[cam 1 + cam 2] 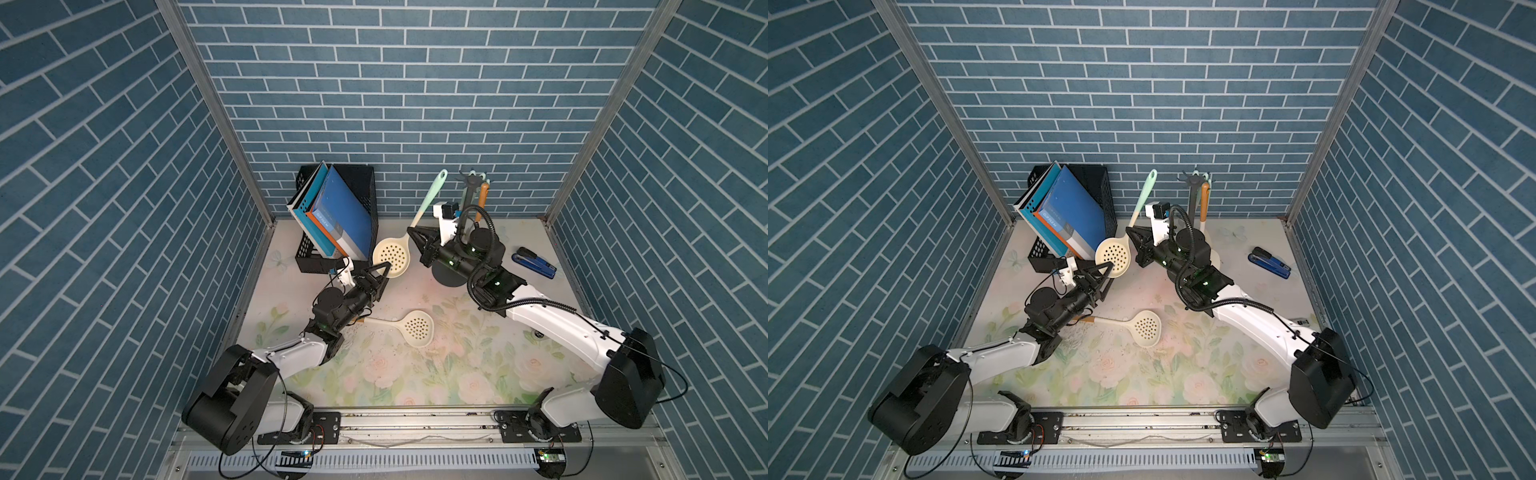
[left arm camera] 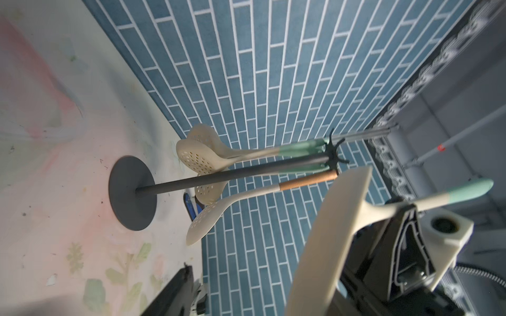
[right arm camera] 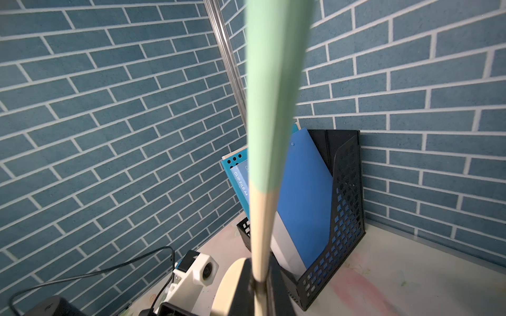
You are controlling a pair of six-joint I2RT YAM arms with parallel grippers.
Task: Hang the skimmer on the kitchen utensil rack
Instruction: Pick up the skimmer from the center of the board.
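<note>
Two arms work over the floral table (image 1: 457, 374), and skimmers can be counted in three places. One skimmer (image 1: 390, 253) (image 1: 1115, 255) is off the table, between the file box (image 1: 316, 262) (image 1: 1096, 178) and the kitchen utensil rack (image 1: 469, 195) (image 1: 1192, 195). Its perforated cream head is low beside the box and its mint-green handle slants up towards the back wall, apart from the rack's crown of hooks. The right gripper (image 1: 415, 237) (image 1: 1133, 237) is clamped on the neck of this skimmer just above the head, which the left wrist view also shows (image 2: 405, 216). The left gripper (image 1: 380, 278) (image 1: 1102, 279) sits at the lower edge of the same head with its fingers spread apart. In the left wrist view one finger (image 2: 175, 295) stands well clear of the head seen edge-on. A second skimmer (image 1: 417, 328) (image 1: 1144, 328) lies flat on the table near the middle, its orange handle end partly hidden under the left arm. The single rack stands upright near the back wall on its round base (image 2: 134, 194). The hung skimmers (image 2: 197, 161) number four by their heads, as far as can be told: one with an orange handle, the rest with green ones. The one black mesh file box holds several blue folders (image 1: 345, 212), and one blue stapler (image 1: 536, 262) (image 1: 1271, 262) lies near the right wall.
</note>
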